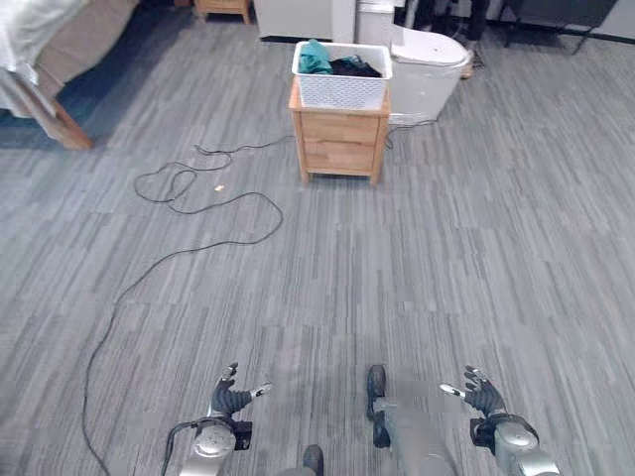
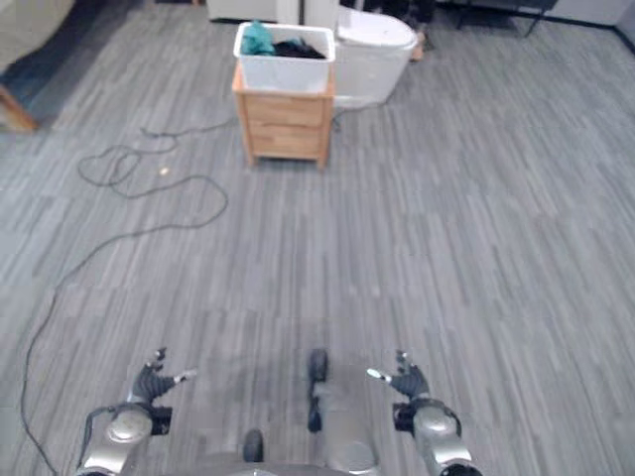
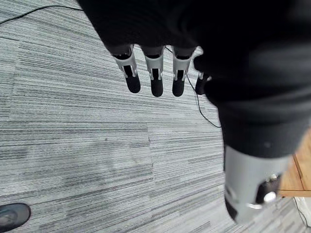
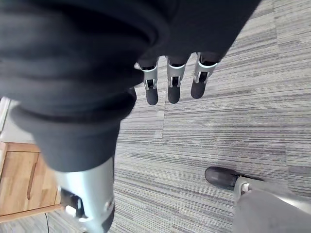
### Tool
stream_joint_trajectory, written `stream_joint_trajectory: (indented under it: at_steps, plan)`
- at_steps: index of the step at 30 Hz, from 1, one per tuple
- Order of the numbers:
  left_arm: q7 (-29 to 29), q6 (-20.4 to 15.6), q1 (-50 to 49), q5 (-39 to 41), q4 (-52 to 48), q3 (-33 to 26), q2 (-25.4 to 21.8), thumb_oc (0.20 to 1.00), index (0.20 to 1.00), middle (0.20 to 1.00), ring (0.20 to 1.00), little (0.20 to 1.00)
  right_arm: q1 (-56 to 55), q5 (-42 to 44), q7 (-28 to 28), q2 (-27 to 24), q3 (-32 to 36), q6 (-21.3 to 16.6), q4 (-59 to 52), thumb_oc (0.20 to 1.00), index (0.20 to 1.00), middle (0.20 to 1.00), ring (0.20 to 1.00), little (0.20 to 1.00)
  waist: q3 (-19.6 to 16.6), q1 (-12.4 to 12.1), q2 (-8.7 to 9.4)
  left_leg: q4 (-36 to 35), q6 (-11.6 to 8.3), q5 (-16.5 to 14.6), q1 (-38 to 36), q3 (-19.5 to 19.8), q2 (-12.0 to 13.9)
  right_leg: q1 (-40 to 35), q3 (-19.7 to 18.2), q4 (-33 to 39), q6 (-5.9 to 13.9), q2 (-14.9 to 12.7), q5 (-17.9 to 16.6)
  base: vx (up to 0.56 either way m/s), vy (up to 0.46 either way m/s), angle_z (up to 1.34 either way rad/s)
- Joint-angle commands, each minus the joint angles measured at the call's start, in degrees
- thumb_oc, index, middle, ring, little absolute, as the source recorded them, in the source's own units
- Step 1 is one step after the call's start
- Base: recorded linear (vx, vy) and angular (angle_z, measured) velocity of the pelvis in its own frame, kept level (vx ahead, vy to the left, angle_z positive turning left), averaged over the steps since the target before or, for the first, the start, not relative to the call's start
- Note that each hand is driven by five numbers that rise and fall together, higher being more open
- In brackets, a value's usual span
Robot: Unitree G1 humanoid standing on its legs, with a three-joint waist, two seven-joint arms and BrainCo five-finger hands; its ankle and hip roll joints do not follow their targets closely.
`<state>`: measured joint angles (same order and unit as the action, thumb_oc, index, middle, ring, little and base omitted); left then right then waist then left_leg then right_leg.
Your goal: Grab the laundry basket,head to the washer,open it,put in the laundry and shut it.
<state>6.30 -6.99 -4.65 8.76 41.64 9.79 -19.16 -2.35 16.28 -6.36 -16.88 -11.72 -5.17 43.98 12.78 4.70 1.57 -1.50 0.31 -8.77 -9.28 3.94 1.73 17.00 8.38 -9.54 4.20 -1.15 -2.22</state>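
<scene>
Laundry basket [image 1: 341,87]: white, stood on a wooden cabinet [image 1: 338,144] at upper centre of the frame, well apart from both hands.
Laundry [image 1: 316,58]: teal and dark cloth lay inside the basket.
Toilet [image 1: 429,69]: white, just right of the cabinet.
Left hand [image 1: 230,399]: lower left, fingers spread, holding nothing.
Right hand [image 1: 482,395]: lower right, fingers spread, holding nothing.
Floor [image 1: 417,258]: grey carpet planks.
Bed [image 1: 45,55]: upper left corner.

Laundry basket [image 1: 341,75] atop nightstand [image 1: 338,142]
</scene>
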Motion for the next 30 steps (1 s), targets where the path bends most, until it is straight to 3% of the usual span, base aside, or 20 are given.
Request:
stream_joint_trajectory:
  at_steps: [1,3,4,7,8,10,11,12,13,14,18,22,23,25,27,29,30]
  plan:
    - [-0.34,-1.68,0.62,-0.86,-2.01,-0.25,-2.71,1.000,1.000,1.000,1.000,1.000,0.82,-0.42,-0.60,-0.73,-0.80,-2.66,-1.32,1.000,1.000,1.000,1.000,1.000,-3.70,0.98,2.50,12.51,-3.68,1.97,-0.22,-0.24,-4.41,-4.61,-1.02,5.04,1.05,-0.24,-1.13,0.42,-0.235,0.72]
    - [-0.74,-1.88,1.04,-1.26,-2.56,0.71,-2.73,1.000,1.000,1.000,1.000,1.000,0.93,0.52,-0.44,-1.07,-0.67,-3.01,-1.21,1.000,1.000,1.000,1.000,1.000,-4.51,1.39,2.61,17.69,-5.22,5.66,1.94,-1.74,-3.03,-6.89,-1.38,6.40,-0.07,0.28,-0.20,0.29,-0.138,0.37]
    - [-0.84,-1.91,1.48,-1.12,-2.72,1.18,-2.63,1.000,1.000,1.000,1.000,1.000,1.17,0.89,-0.45,-1.27,-0.66,-2.99,-0.92,1.000,1.000,1.000,1.000,1.000,-4.48,1.54,2.92,18.60,-4.76,5.55,3.75,-3.63,-2.12,-8.04,-1.45,6.89,-0.36,-0.06,0.67,0.24,-0.088,0.00]
    - [-0.97,-1.96,2.93,-1.58,-2.58,2.61,-2.53,1.000,1.000,1.000,1.000,1.000,2.27,1.07,-0.94,-1.99,-0.78,-3.08,-0.84,1.000,1.000,1.000,1.000,1.000,-3.62,0.54,4.06,16.08,-2.15,-0.09,9.42,-6.92,-2.60,-10.74,-2.40,7.94,-0.10,-0.98,2.71,0.19,-0.035,-0.15]
    - [-1.04,-1.97,3.15,-2.08,-2.79,2.98,-2.73,1.000,1.000,1.000,1.000,1.000,2.36,0.98,-0.95,-2.21,-0.73,-3.02,-1.21,1.000,1.000,1.000,1.000,1.000,-3.40,0.36,4.47,15.04,-1.86,-0.47,11.77,-7.71,-2.82,-11.49,-2.58,8.24,-0.02,-1.41,3.05,0.17,-0.001,-0.22]
    - [-1.27,-1.90,3.39,-3.32,-3.80,3.50,-3.30,1.000,1.000,1.000,1.000,1.000,2.31,0.62,-0.98,-2.65,-0.61,-3.05,-1.57,1.000,1.000,1.000,1.000,1.000,-2.51,-0.27,4.20,11.85,-1.95,2.10,15.59,-9.03,-2.65,-13.29,-2.94,8.75,-0.09,-1.32,4.00,0.15,0.032,-0.17]
    - [-1.13,-1.98,3.41,-3.48,-4.28,3.48,-3.45,1.000,1.000,1.000,1.000,1.000,2.41,0.53,-1.30,-2.70,-0.62,-3.16,-1.26,1.000,1.000,1.000,1.000,1.000,-1.80,-0.94,3.92,10.05,-2.24,5.93,18.97,-9.27,-2.43,-14.57,-3.43,9.22,-0.27,-0.58,4.51,0.11,0.029,-0.04]
    - [-1.13,-1.96,3.40,-3.48,-4.30,3.49,-3.45,1.000,1.000,1.000,1.000,1.000,2.42,0.52,-1.30,-2.70,-0.61,-3.17,-1.24,1.000,1.000,1.000,1.000,1.000,-1.71,-0.98,3.97,9.87,-2.26,5.97,18.75,-9.30,-2.47,-14.72,-3.47,9.27,-0.27,-0.61,4.56,0.22,0.059,-0.09]
    - [-1.18,-1.76,3.31,-3.72,-4.27,3.34,-3.59,1.000,1.000,1.000,1.000,1.000,2.44,0.01,-1.52,-2.66,-0.56,-2.98,-0.87,1.000,1.000,1.000,1.000,1.000,-1.40,-2.20,3.40,4.68,-2.79,9.79,20.84,-9.31,-1.88,-16.63,-4.19,9.71,-0.39,0.42,5.49,0.26,0.086,-0.16]
    - [-1.00,-1.67,3.22,-3.69,-4.15,3.21,-3.58,1.000,1.000,1.000,1.000,1.000,2.55,-0.26,-1.90,-2.50,-0.60,-2.85,-0.31,1.000,1.000,1.000,1.000,1.000,-1.09,-2.97,3.37,2.16,-2.97,11.09,22.93,-8.85,-1.51,-17.65,-4.73,9.61,-0.43,0.77,6.35,0.38,0.147,-0.17]
    - [-0.36,-1.39,2.82,-3.14,-3.46,2.50,-3.64,1.000,1.000,1.000,1.000,1.000,2.71,-0.86,-2.39,-2.18,-0.34,-2.68,0.82,1.000,1.000,1.000,1.000,1.000,-0.84,-4.81,3.77,-3.50,-4.33,14.27,28.27,-6.35,0.82,-21.66,-8.13,7.99,-0.59,1.22,9.74,0.36,0.182,-0.47]
    - [-0.12,-1.07,2.76,-2.78,-2.94,2.03,-4.03,1.000,1.000,1.000,1.000,1.000,2.64,-0.68,-2.28,-1.73,0.17,-2.49,1.57,1.000,1.000,1.000,1.000,1.000,-1.13,-5.76,4.13,-2.88,-4.49,15.49,27.92,-7.44,2.96,-25.05,-10.16,6.64,-0.17,0.16,11.86,0.40,0.264,-0.63]
    - [-0.46,-1.05,2.31,-2.97,-2.88,1.65,-4.31,1.000,1.000,1.000,1.000,1.000,2.40,-0.70,-1.85,-1.02,0.78,-2.35,1.97,1.000,1.000,1.000,1.000,1.000,-2.30,-5.98,4.02,-1.33,-4.02,16.63,26.78,-8.93,3.77,-27.30,-10.28,5.41,0.80,-1.26,13.33,0.50,0.358,-0.49]
    - [-0.51,-1.17,2.49,-2.74,-2.41,1.49,-4.83,1.000,1.000,1.000,1.000,1.000,2.16,-0.26,-1.38,-0.27,1.07,-2.15,1.50,1.000,1.000,1.000,1.000,1.000,-3.06,-5.66,5.30,5.95,-3.39,16.47,27.90,-9.17,2.63,-27.34,-10.72,2.55,1.92,-3.54,11.98,0.48,0.339,-0.26]
    - [-0.60,-1.22,2.66,-2.71,-1.79,1.48,-5.00,1.000,1.000,1.000,1.000,1.000,2.16,0.00,-1.03,0.16,1.12,-2.16,1.34,1.000,1.000,1.000,1.000,1.000,-3.55,-5.65,5.69,8.05,-3.02,15.49,28.21,-9.55,2.26,-26.59,-11.03,1.00,2.59,-4.17,10.54,0.27,0.197,-0.22]
    - [-0.56,-1.13,3.28,-2.52,-1.41,1.30,-6.32,1.000,1.000,1.000,1.000,1.000,3.25,0.74,-0.39,1.98,-0.24,-2.53,0.80,1.000,1.000,1.000,1.000,1.000,-3.45,-5.36,7.32,10.50,-1.33,11.60,26.93,-11.52,1.47,-22.52,-11.53,-7.58,4.32,-6.09,3.22,0.42,0.345,-0.15]
    - [-0.32,-1.03,3.49,-2.79,-1.12,1.28,-6.60,1.000,1.000,1.000,1.000,1.000,3.35,0.81,-0.35,2.38,-0.31,-2.46,0.21,1.000,1.000,1.000,1.000,1.000,-3.51,-5.25,7.30,10.35,-0.74,10.62,26.02,-11.98,1.58,-20.80,-11.01,-9.82,4.59,-6.54,1.65,0.26,0.228,-0.05]
